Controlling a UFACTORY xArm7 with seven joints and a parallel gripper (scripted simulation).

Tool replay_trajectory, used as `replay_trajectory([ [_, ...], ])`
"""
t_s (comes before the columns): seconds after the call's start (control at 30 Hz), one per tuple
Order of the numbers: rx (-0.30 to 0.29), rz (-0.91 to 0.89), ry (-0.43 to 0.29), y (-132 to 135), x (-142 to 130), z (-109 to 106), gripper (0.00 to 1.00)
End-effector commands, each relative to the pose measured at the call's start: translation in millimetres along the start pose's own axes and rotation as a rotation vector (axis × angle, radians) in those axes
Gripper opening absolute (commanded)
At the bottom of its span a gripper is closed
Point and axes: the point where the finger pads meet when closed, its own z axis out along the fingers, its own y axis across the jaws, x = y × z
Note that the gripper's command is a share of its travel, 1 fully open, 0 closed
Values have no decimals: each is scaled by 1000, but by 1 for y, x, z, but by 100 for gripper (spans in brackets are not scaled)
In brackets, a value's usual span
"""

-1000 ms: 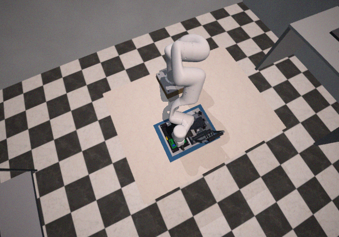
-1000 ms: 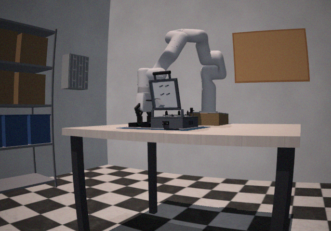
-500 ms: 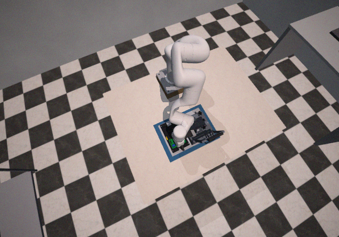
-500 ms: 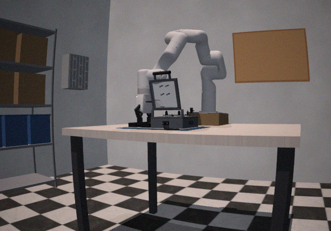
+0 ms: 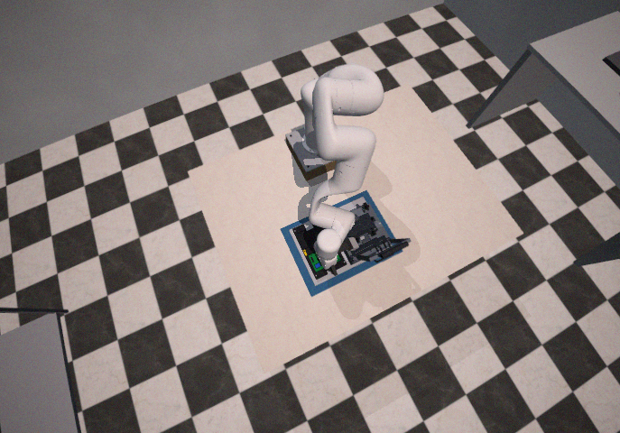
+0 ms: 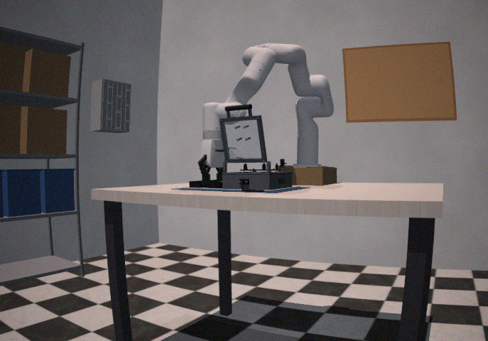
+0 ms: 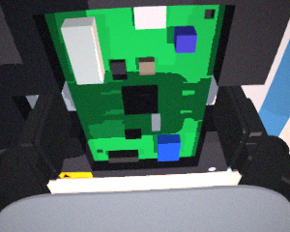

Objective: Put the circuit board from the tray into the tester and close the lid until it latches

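The green circuit board point(image 7: 106, 92) point(image 5: 314, 258) lies face up in a pocket of the black tray point(image 5: 299, 235) point(image 6: 194, 184). Its white block point(image 7: 80, 50) and a smaller pale block at the edge are at the top end in the wrist view. My gripper point(image 7: 140, 98) point(image 6: 212, 177) is open, pointing down, one finger beside each long edge of the board around its middle, near the pale recess gaps. Contact is not visible. The grey tester point(image 6: 256, 180) point(image 5: 363, 225) stands beside the tray, its lid point(image 6: 263, 141) point(image 5: 379, 249) upright, with the black handle point(image 6: 238, 107) on top. The latch hook is not clear.
Tray and tester stand on a blue-edged mat point(image 5: 311, 291) on the pale table point(image 5: 464, 214). The raised lid stands close to my wrist in the exterior view. A yellow mark point(image 7: 76, 175) shows on the tray. Dark posts rise from the tester's top.
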Motion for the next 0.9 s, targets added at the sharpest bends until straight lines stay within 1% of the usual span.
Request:
replay_trajectory([
  [0.0, -4, 0, -1, 2, -1, -2, 100],
  [0.07, -4, 0, -1, 2, -1, -2, 100],
  [0.1, -4, 0, -1, 2, -1, -2, 95],
  [0.53, -4, 0, -1, 2, -1, -2, 95],
  [0.57, -4, 0, -1, 2, -1, -2, 89],
  [0.87, -4, 0, -1, 2, -1, -2, 89],
])
